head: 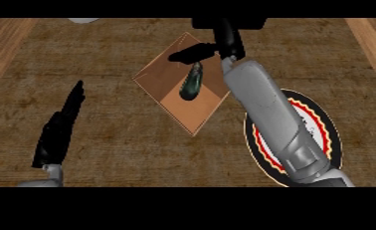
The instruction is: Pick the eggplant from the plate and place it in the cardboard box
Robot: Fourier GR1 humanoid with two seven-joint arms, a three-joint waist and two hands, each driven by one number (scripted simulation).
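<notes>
Left hand (60, 124) seen at lower left, fingers straight, nothing held, resting. Eggplant (192, 83) seen at frame centre, lying inside cardboard box (158, 82), let go, with open right hand (209, 50) above it at upper centre. Plate (323, 124) left bare at lower right.

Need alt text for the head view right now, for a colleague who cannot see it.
The right hand is over the open cardboard box, with the dark eggplant lying released inside the box. The plate lies lower right, partly hidden by the forearm. The left hand rests open at the lower left.
</notes>
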